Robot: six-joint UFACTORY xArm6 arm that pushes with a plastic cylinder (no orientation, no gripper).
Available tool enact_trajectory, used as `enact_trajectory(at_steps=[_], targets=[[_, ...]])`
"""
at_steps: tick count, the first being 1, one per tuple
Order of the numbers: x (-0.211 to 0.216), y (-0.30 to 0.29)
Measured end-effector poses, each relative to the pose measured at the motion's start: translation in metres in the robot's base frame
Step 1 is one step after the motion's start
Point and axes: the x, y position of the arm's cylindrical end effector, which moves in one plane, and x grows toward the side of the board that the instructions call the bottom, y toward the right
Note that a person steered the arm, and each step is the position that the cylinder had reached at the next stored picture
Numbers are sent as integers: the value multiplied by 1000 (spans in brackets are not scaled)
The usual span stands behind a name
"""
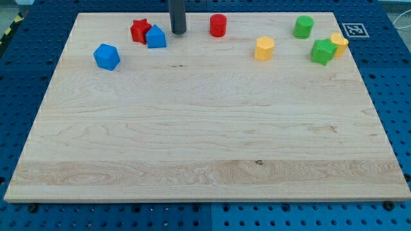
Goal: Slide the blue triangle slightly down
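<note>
The blue triangle (156,37) sits near the view's top left on the wooden board (205,141), touching a red star block (140,30) on its left. My tip (178,31) is a dark rod just to the right of the blue triangle, slightly above its level, a small gap away. A blue cube-like block (106,56) lies further left and lower.
A red cylinder (218,25) stands right of my tip. A yellow block (264,48), a green cylinder (304,27), a green star block (323,51) and a yellow block (339,43) lie at the top right. A fiducial tag (352,29) sits off the board's corner.
</note>
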Motion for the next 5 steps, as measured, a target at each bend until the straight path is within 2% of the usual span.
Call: enact_trajectory(at_steps=[2,3,5], targets=[[3,-23],[22,-43],[56,-45]])
